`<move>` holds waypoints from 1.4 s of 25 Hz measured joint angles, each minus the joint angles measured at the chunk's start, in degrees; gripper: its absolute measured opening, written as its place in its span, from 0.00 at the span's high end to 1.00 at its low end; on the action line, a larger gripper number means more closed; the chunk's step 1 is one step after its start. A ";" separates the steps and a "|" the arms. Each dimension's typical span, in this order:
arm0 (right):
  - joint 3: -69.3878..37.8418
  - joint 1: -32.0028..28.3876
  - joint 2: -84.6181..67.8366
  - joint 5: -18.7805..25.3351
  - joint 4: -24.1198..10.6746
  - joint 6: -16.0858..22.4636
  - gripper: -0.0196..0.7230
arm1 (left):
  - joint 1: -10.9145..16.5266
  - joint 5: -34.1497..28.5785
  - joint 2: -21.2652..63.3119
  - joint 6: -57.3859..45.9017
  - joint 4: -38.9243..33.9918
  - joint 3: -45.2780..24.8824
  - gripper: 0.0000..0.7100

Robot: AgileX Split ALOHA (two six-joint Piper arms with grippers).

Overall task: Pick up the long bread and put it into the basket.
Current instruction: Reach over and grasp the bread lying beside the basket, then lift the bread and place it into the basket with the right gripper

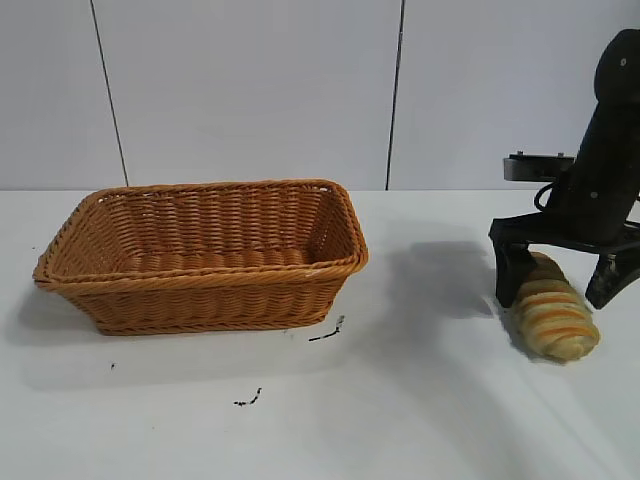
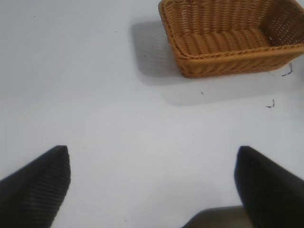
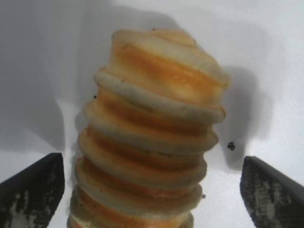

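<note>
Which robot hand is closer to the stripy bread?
The right one. The right gripper is open, with one finger on each side of the bread. The left gripper is open over bare table, away from the basket, with no bread in its view.

Premises present as a robotics test lab, not a home or shop. A plain white surface (image 1: 200, 420) runs wall to wall, backed by pale grey wall panels (image 1: 250, 90) split by thin dark vertical seams, with no decoration or furnishing. A black robot arm (image 1: 605, 150) stands at the right of the exterior view, a camera module mounted on its wrist. The only goods set out are staged props: a wicker basket (image 1: 200, 290) and a striped loaf (image 1: 555, 310). Small black marks (image 1: 328, 333) show on the surface near the basket.
</note>
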State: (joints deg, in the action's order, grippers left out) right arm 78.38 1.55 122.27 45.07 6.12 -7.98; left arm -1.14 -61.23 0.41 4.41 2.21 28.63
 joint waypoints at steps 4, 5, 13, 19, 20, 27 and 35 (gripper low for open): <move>0.00 0.00 0.19 0.00 0.05 -0.12 0.10 | 0.00 0.00 0.00 0.00 0.00 0.00 0.03; 0.00 0.00 0.24 0.05 0.13 -0.17 0.15 | 0.00 0.00 0.00 0.00 0.00 0.00 0.03; 0.21 0.00 0.24 0.54 0.40 -0.17 0.81 | 0.00 0.00 0.00 0.00 0.00 0.00 0.03; 0.35 0.00 -5.10 2.30 -1.64 -0.17 0.81 | 0.00 0.00 0.00 0.00 0.00 0.00 0.03; 0.83 0.00 -6.84 3.27 -1.81 -0.17 0.81 | 0.00 0.00 0.00 0.00 0.00 0.00 0.03; 12.83 0.05 -12.00 12.98 -1.82 -0.17 0.82 | 0.00 0.00 0.00 0.00 0.00 0.00 0.03; 30.90 6.06 -5.64 19.14 -3.45 -0.17 0.84 | 0.00 0.00 0.00 0.00 0.00 0.00 0.03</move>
State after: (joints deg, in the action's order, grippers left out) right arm 109.27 7.61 116.64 64.21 2.67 -8.15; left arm -1.14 -61.23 0.41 4.41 2.21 28.63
